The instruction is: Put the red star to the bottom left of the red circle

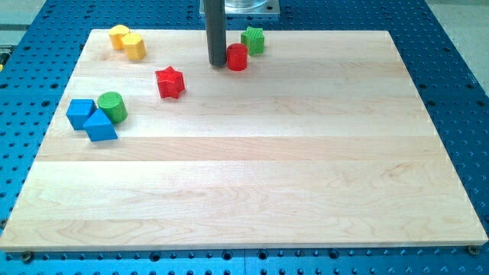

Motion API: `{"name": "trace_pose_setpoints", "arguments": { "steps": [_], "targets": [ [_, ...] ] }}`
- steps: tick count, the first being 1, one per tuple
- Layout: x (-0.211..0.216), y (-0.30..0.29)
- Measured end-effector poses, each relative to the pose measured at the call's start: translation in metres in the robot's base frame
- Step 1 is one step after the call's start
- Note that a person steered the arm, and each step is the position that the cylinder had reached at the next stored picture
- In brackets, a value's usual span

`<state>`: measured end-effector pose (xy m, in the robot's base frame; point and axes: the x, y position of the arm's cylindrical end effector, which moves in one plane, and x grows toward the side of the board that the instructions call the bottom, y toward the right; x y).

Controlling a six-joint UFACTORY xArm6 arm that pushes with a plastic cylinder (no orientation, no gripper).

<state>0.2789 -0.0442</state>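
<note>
The red star (pixel 170 82) lies on the wooden board (pixel 252 191) in the upper left part. The red circle (pixel 238 57) stands near the view's top, right of centre-left, up and to the right of the star. My tip (pixel 218 64) rests on the board just left of the red circle, close to it or touching; I cannot tell which. The star is about two block widths down and to the left of my tip.
A green star (pixel 254 40) sits just up and right of the red circle. Two yellow blocks (pixel 127 41) lie at the top left. A green cylinder (pixel 112 106), a blue cube (pixel 80 112) and a blue triangle (pixel 100 125) cluster at the left edge.
</note>
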Motion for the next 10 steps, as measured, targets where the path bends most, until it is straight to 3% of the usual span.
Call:
{"name": "trace_pose_setpoints", "arguments": {
  "steps": [2, 3, 4, 5, 7, 9, 10],
  "targets": [
    [0.009, 0.038],
    [0.101, 0.012],
    [0.136, -0.034],
    [0.129, -0.107],
    [0.079, -0.147],
    [0.073, 0.002],
    [0.089, -0.007]
  ]
}}
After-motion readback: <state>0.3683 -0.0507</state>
